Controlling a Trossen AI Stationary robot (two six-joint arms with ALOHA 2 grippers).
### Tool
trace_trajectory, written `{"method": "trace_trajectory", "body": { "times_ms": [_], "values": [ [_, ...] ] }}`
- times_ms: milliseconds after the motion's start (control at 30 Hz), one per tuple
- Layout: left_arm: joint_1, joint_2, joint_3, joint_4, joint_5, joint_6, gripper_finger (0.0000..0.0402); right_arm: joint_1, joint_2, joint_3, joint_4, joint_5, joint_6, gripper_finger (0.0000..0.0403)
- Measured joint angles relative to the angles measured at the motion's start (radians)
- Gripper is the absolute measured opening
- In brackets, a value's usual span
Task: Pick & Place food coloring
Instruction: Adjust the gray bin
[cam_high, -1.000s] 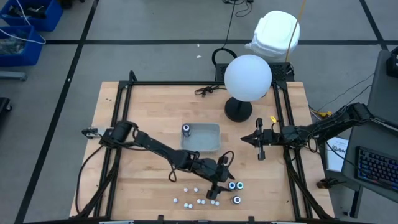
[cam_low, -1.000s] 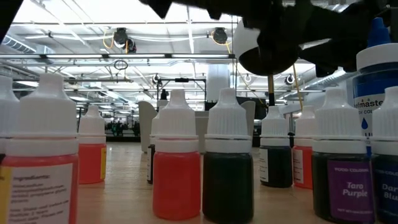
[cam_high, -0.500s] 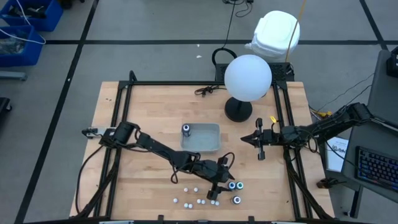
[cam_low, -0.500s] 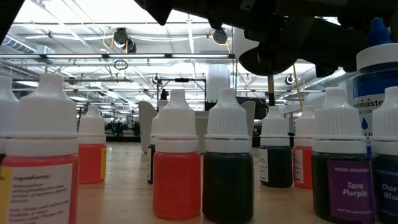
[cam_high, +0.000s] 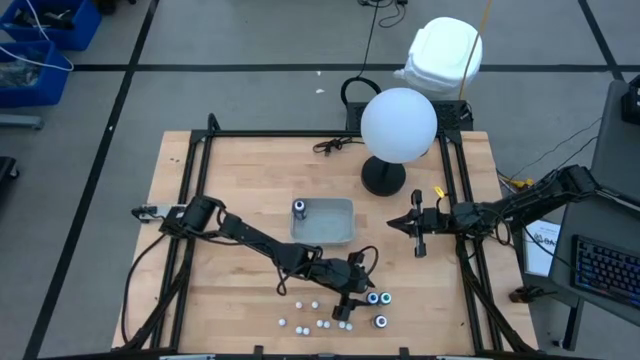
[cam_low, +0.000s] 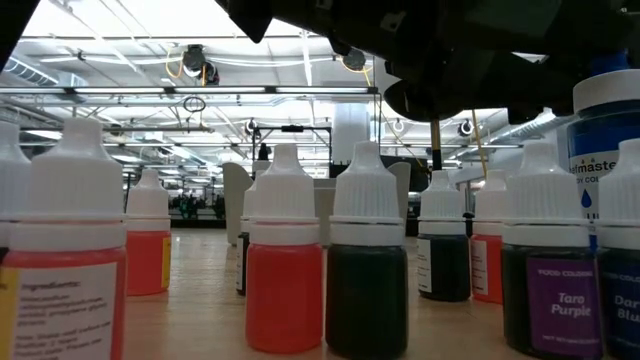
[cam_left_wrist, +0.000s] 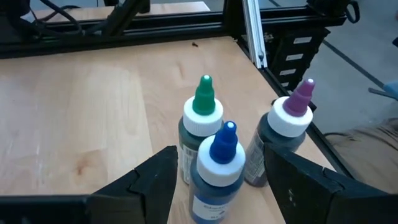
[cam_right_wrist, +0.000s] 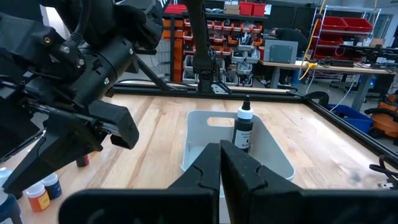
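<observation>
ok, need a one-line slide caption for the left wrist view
Open left gripper straddling the blue-tipped bottle, with green-tipped and purple-tipped bottles just beyond.

In the low view, the dark purple dropper bottle (cam_low: 548, 290) with a white cap carries a purple label reading "FOOD COLORING" and "Taro Purple". Just beside it, the taller blue-tipped bottle (cam_low: 605, 110) shows "…master" cut off, and the red bottle (cam_low: 60, 290) at the far end shows "Ingredients:".

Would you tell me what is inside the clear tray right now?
The tray holds one dark bottle, upright in a corner. Nothing else shows inside.
</observation>
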Motion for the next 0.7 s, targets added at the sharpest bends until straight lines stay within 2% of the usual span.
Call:
{"method": "trace_trajectory", "body": {
  "times_ms": [700],
  "values": [
    [0.007,0.041,0.0,0.06,0.025,0.033,0.0241,0.0,0.001,0.0,-0.003,0.003,0.006,0.0002]
  ]
}}
